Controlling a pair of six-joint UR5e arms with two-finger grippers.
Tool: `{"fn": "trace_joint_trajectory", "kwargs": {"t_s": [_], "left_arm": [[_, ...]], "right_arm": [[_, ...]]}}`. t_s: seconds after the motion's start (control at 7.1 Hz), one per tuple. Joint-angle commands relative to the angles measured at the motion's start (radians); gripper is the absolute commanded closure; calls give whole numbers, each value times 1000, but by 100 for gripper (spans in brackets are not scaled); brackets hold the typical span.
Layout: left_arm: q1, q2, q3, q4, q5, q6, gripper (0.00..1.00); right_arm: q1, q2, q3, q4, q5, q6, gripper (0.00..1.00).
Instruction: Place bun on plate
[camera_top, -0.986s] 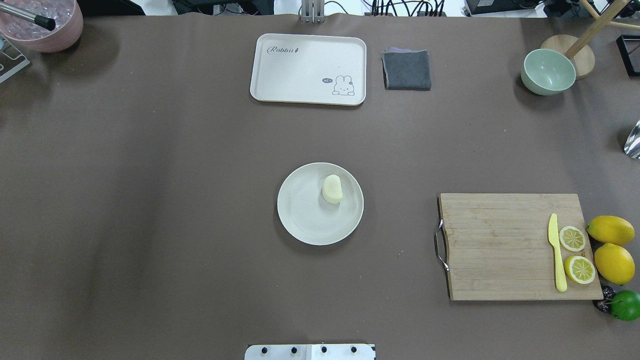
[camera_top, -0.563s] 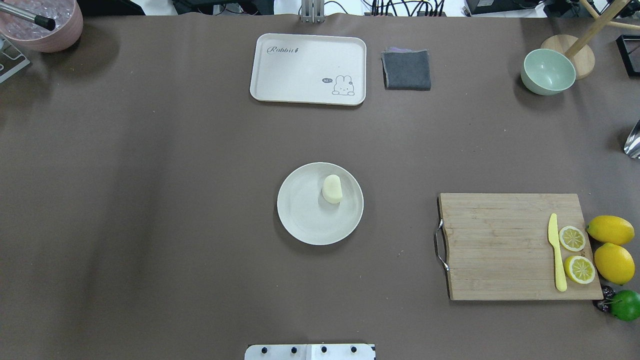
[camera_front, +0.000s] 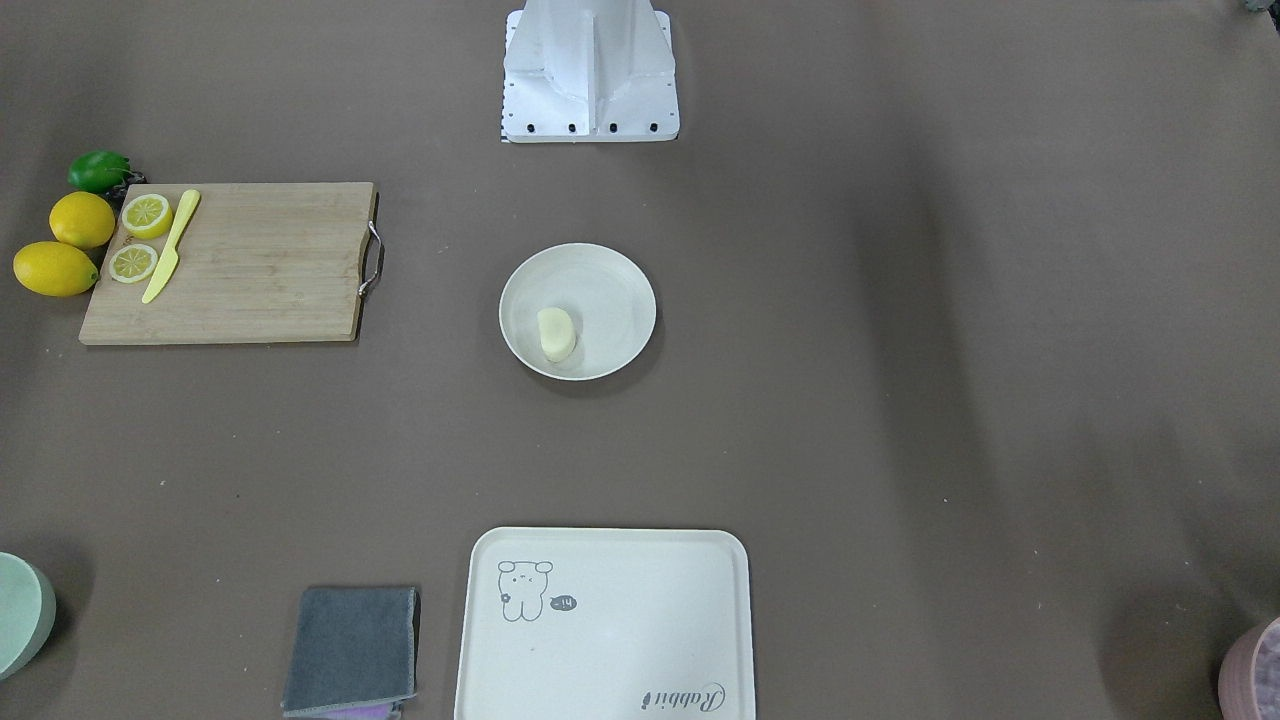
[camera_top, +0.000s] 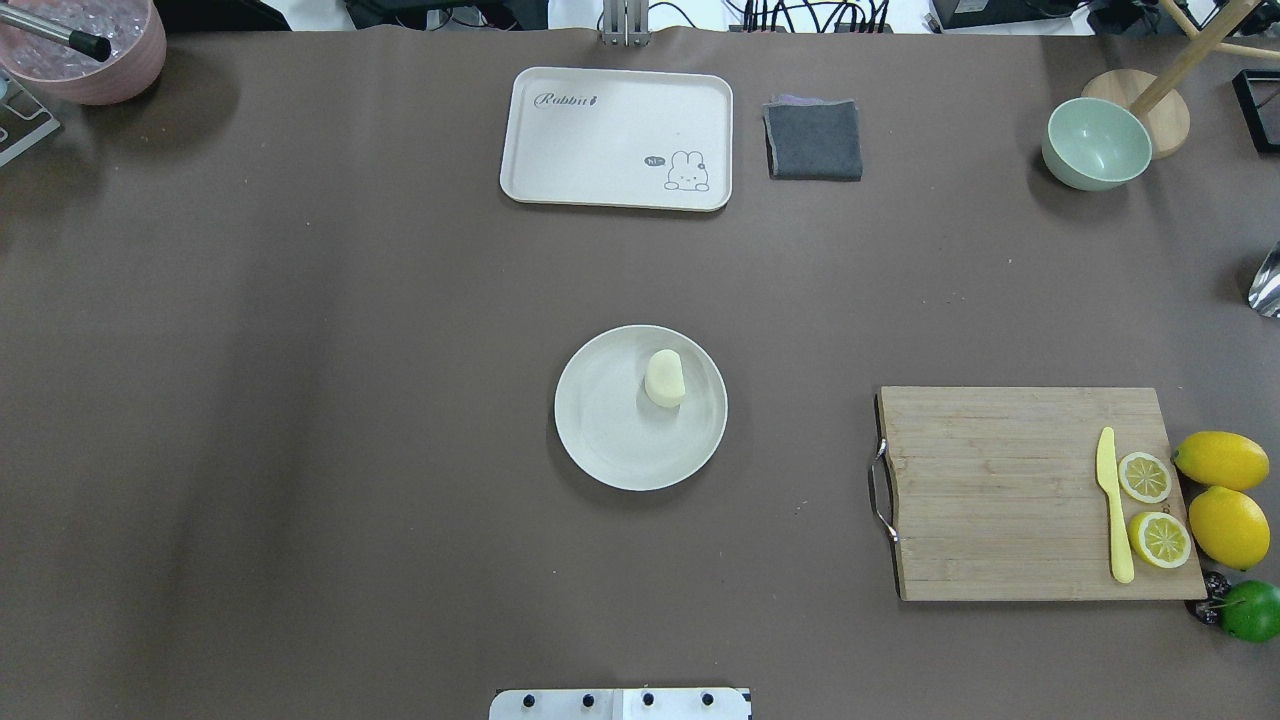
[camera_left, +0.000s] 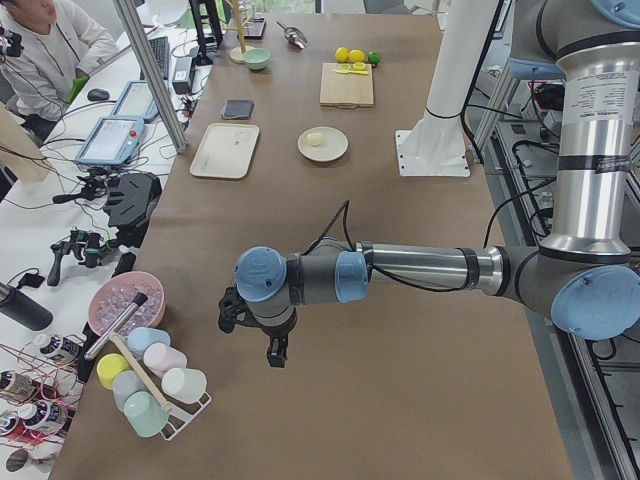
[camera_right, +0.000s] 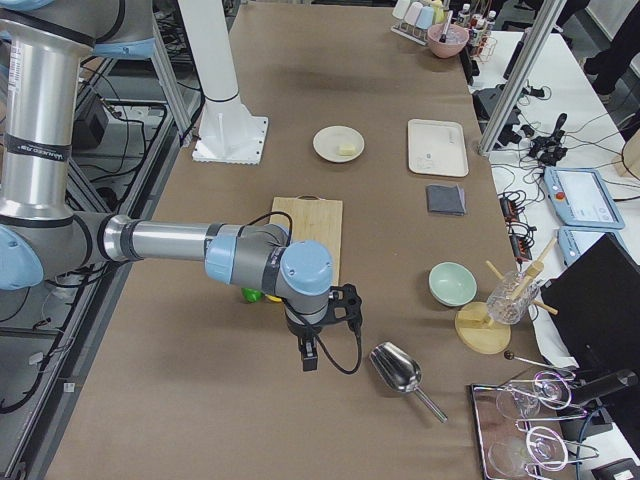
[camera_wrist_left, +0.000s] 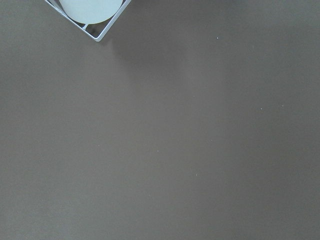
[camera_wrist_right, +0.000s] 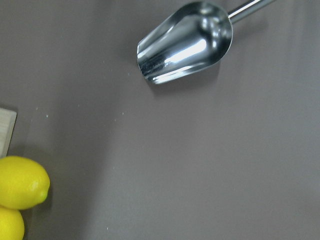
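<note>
A brown-covered worktop (camera_top: 300, 400) fills the scene, with cables and benches seen past its edges. The bun (camera_top: 664, 378) is found lying on the plate (camera_top: 600, 440), a little off centre toward the far side and the robot's right, well inside the raised rim and touched by nothing. The plate itself is set at mid-worktop, in front of the robot's base.

By the look of it, the placing is judged done, so the step in hand is simply a clean finish. The plate is best left undisturbed, and any further arm travel is best kept high and away from the middle.

The left end effector (camera_left: 275, 350) is held above bare worktop at the robot's left end, well apart from the plate. The right end effector (camera_right: 308, 355) hangs at the opposite end, near a metal scoop (camera_wrist_right: 185, 42) and the whole lemons (camera_wrist_right: 20, 182). Whether either is spread or pressed together cannot be told, since each is shown only in a side view.

Farther out, a cream tray (camera_top: 600, 130), a folded grey cloth (camera_top: 813, 140) and a wooden cutting board (camera_top: 1000, 500) are seen, none near the bun.
</note>
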Motion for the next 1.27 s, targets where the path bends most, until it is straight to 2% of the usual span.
{"fn": "trace_joint_trajectory", "kwargs": {"t_s": [0.0,0.28,0.56,0.7,0.85,1.13], "left_arm": [[0,0,1,1,0,-1,2],[0,0,2,1,0,-1,2],[0,2,5,1,0,-1,2],[0,2,5,1,0,-1,2],[0,0,5,1,0,-1,2],[0,2,5,2,0,-1,2]], "right_arm": [[0,-4,-5,132,8,251,0],[0,-31,-19,129,8,256,0],[-2,-31,-83,138,17,252,0],[-2,-31,-126,141,74,250,0],[-2,-38,-129,145,126,231,0],[-13,-38,-125,145,114,145,0]]}}
